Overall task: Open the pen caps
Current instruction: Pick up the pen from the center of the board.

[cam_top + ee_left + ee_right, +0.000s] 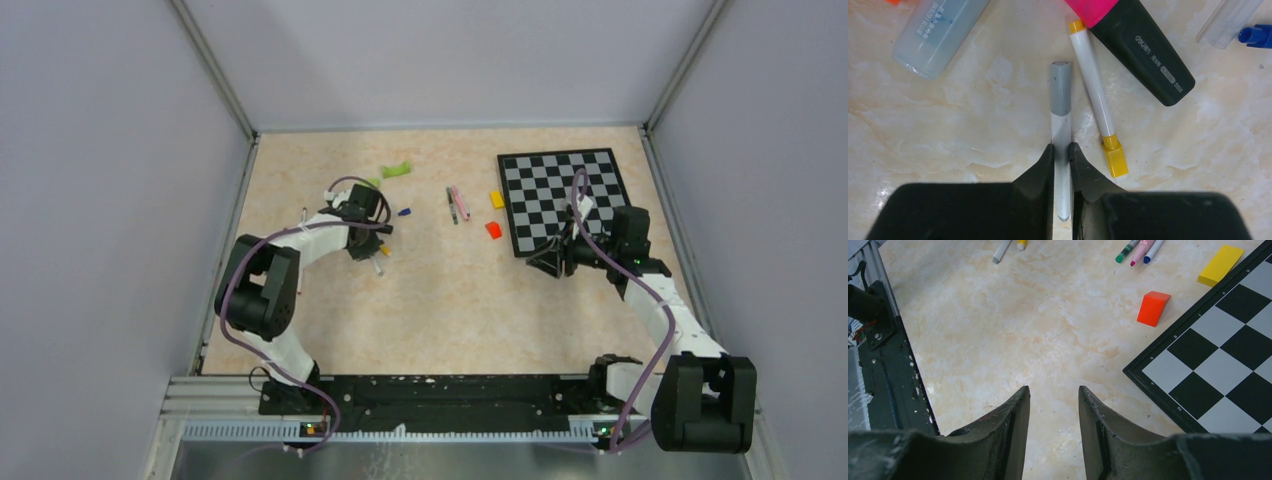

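Observation:
In the left wrist view my left gripper (1062, 147) is shut on the pale barrel of a thin pen (1062, 127) lying on the table, its grey cap (1061, 90) pointing away from the fingers. Right beside it lies a white pen (1094, 90) with a yellow cap (1114, 157). A black highlighter (1148, 55) with a pink cap (1093, 9) lies beyond. In the top view the left gripper (372, 245) sits low at mid-left. My right gripper (1053, 390) is open over bare table, with nothing between its fingers, near the chessboard corner (545, 262).
A pale blue translucent marker (938, 32), a clear tube (1225, 20) and a blue cap (1255, 36) lie around the left gripper. Three pens (457, 203), an orange block (1153, 307), a yellow block (1220, 265) and a green piece (397, 170) lie mid-table. The chessboard (565, 200) is at right.

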Tool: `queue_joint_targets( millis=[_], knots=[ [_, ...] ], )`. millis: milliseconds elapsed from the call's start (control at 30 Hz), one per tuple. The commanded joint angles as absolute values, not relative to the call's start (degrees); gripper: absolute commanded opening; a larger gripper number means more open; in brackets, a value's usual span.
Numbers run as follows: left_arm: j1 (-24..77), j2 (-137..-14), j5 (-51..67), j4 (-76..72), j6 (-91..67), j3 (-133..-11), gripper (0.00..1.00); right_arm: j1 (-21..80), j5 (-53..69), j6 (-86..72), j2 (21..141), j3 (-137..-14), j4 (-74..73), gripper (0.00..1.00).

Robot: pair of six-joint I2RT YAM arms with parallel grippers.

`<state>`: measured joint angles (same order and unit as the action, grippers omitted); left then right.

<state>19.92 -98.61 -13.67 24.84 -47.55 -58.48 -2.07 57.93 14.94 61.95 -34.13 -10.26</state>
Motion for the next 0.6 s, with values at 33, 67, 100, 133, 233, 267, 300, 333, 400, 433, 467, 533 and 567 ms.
queue_joint_targets(
  millis=[33, 67, 100, 133, 233, 267, 300, 333, 400, 433, 467, 533, 567],
  knots=[
    [19.25, -97.38, -13.90, 29.76, -45.73, -55.49, 0.12, -2.73, 58.60, 15.82, 61.36, -34.41, -8.90, 0.40],
    [19.25, -96.61, -13.84, 29.91, -45.43, -55.28, 0.11, -2.73, 58.62, 15.82, 61.35, -34.41, -8.91, 0.40],
    [19.20, -95.67, -13.68, 29.90, -44.94, -55.00, 0.10, -2.72, 58.60, 15.82, 61.35, -34.45, -8.91, 0.40],
    [19.24, -94.59, -13.56, 29.88, -44.26, -54.63, 0.09, -2.72, 58.66, 15.89, 61.35, -34.49, -8.94, 0.39],
    [19.24, -90.63, -13.57, 29.91, -42.78, -53.65, 0.06, -2.77, 58.80, 15.91, 61.26, -34.45, -9.04, 0.40],
    [19.25, -89.27, -13.54, 29.74, -42.24, -53.24, 0.06, -2.76, 58.88, 15.91, 61.18, -34.53, -8.99, 0.40],
    [19.25, -87.93, -13.61, 29.59, -41.66, -52.94, 0.05, -2.74, 58.95, 15.91, 61.15, -34.53, -8.99, 0.40],
    [19.25, -86.69, -13.62, 29.54, -41.13, -52.67, 0.04, -2.73, 58.99, 15.91, 61.09, -34.53, -8.99, 0.40],
    [19.25, -84.53, -13.52, 29.10, -39.87, -51.94, 0.04, -2.72, 59.13, 15.91, 61.08, -34.53, -8.99, 0.40],
    [19.25, -83.53, -13.35, 28.75, -39.56, -51.35, 0.03, -2.72, 59.23, 15.91, 61.09, -34.61, -9.01, 0.40],
    [19.25, -82.62, -13.19, 28.45, -39.19, -50.88, 0.03, -2.74, 59.27, 15.91, 61.02, -34.55, -9.09, 0.40],
    [19.25, -81.11, -12.18, 27.50, -38.42, -50.04, 0.02, -2.72, 59.35, 15.91, 61.00, -34.48, -9.08, 0.40],
    [19.20, -80.41, -10.92, 26.87, -38.07, -49.54, 0.01, -2.72, 59.41, 15.91, 60.96, -34.46, -9.18, 0.40]
  ],
)
